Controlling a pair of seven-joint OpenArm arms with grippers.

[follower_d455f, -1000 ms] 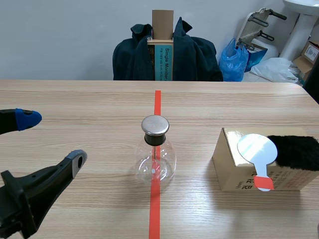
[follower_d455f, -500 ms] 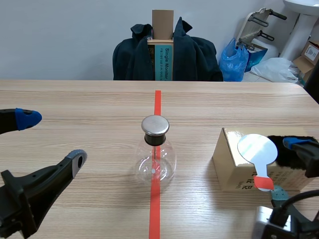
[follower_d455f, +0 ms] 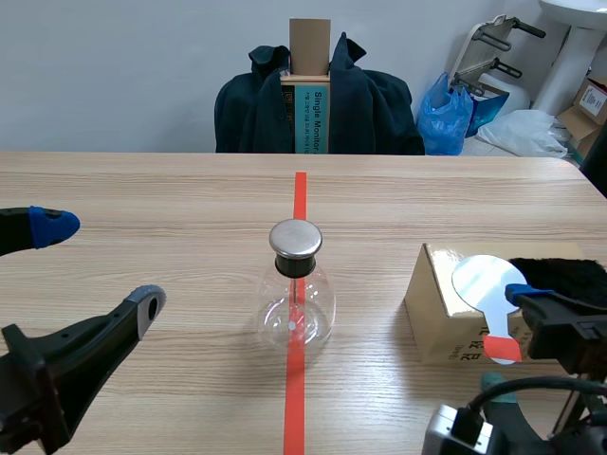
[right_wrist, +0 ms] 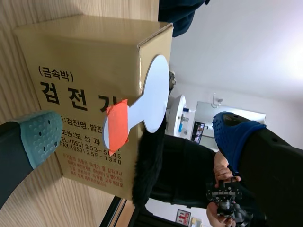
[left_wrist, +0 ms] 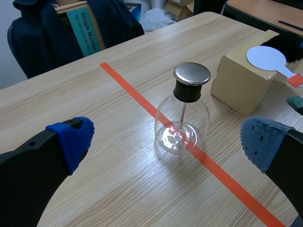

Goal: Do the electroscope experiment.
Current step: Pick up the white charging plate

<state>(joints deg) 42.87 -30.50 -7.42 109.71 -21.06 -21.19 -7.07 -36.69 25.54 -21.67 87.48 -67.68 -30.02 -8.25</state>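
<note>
A glass flask electroscope (follower_d455f: pixel 295 289) (left_wrist: pixel 183 111) with a metal cap stands on the tape line at the table's middle. To its right sits a cardboard box (follower_d455f: pixel 446 332) (right_wrist: pixel 80 61). A white disc paddle (follower_d455f: pixel 486 282) (right_wrist: pixel 154 92) with a red-tipped white handle (right_wrist: pixel 117 127) and a strip of black fur (follower_d455f: pixel 560 280) (right_wrist: pixel 150 165) lie on top of the box. My left gripper (follower_d455f: pixel 95 265) (left_wrist: pixel 168 141) is open, short of the flask on its left. My right gripper (follower_d455f: pixel 512 339) (right_wrist: pixel 137 135) is open and turned sideways at the box's near face, by the paddle's handle.
An orange-red tape line (follower_d455f: pixel 296 389) runs down the table's middle. Beyond the far edge stands a chair with a dark jacket (follower_d455f: pixel 313 100) and a blue bag (follower_d455f: pixel 446 114). A person's hands (right_wrist: pixel 225 187) holding a device show in the background of the right wrist view.
The right arm has come into view from the lower right and moved to the box's front, fingers open. The left arm, flask and box have not moved.
</note>
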